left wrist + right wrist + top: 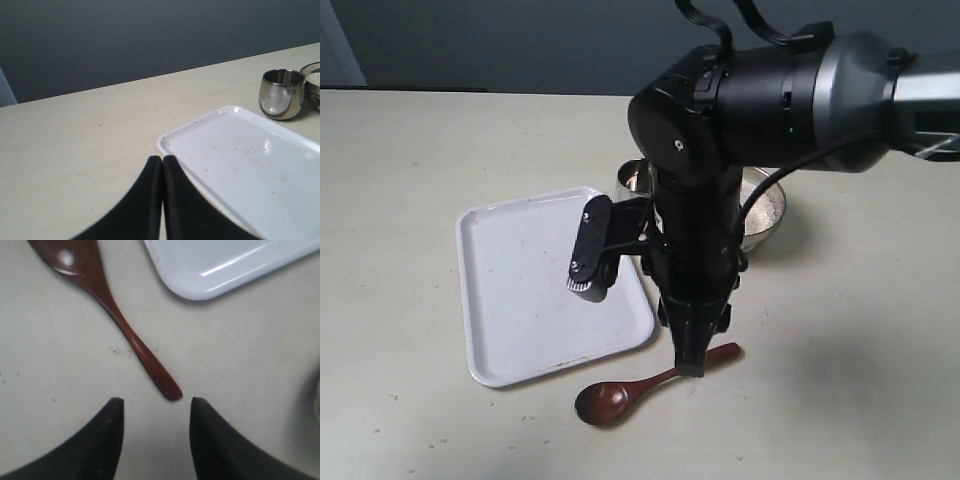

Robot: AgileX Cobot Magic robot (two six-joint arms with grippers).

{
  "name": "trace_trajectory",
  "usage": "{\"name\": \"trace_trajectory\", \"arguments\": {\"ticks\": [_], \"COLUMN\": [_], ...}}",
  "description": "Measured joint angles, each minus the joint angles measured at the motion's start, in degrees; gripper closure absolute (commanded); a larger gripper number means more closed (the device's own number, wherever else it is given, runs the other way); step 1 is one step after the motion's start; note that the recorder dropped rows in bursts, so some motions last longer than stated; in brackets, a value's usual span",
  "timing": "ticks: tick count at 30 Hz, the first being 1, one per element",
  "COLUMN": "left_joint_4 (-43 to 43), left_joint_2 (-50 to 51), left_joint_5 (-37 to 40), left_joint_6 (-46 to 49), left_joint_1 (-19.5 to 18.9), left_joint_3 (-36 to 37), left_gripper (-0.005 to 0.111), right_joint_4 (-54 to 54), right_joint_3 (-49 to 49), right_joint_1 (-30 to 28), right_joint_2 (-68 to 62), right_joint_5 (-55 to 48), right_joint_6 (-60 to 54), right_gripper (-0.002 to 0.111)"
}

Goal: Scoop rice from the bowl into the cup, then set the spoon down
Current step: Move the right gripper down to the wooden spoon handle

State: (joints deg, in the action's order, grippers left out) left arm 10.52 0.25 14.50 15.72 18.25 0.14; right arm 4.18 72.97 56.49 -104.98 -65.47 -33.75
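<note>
The reddish-brown wooden spoon (pixel 630 392) lies flat on the table near the front edge, its handle end under my right gripper (pixel 691 368). In the right wrist view the spoon (pixel 117 322) runs away from the open right gripper (pixel 157 401), whose jaws stand apart just short of the handle tip without touching it. The steel cup (pixel 281 93) stands beside the steel bowl (pixel 767 215) holding white rice (pixel 768 207); the right arm hides most of both in the exterior view. My left gripper (pixel 162 159) is shut and empty, hovering by the tray's corner.
A white rectangular tray (pixel 515 290) lies left of the spoon, its rounded corner (pixel 195 290) close to the handle. The right arm's black body covers the table's middle. Bare table extends to the right and front.
</note>
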Motion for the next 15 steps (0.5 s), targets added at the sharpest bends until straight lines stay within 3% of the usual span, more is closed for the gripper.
{"name": "trace_trajectory", "arguments": {"ticks": [9,15], "left_joint_4": [0.0,0.0], "left_joint_2": [0.0,0.0], "left_joint_5": [0.0,0.0], "left_joint_6": [0.0,0.0], "left_joint_1": [0.0,0.0], "left_joint_3": [0.0,0.0], "left_gripper": [0.106,0.106], "right_joint_4": [0.2,0.4], "right_joint_3": [-11.9,-13.5], "right_joint_1": [0.1,0.1], "right_joint_2": [0.1,1.0], "right_joint_5": [7.9,14.5], "right_joint_6": [-2.8,-4.6], "right_gripper": [0.066,0.066]}}
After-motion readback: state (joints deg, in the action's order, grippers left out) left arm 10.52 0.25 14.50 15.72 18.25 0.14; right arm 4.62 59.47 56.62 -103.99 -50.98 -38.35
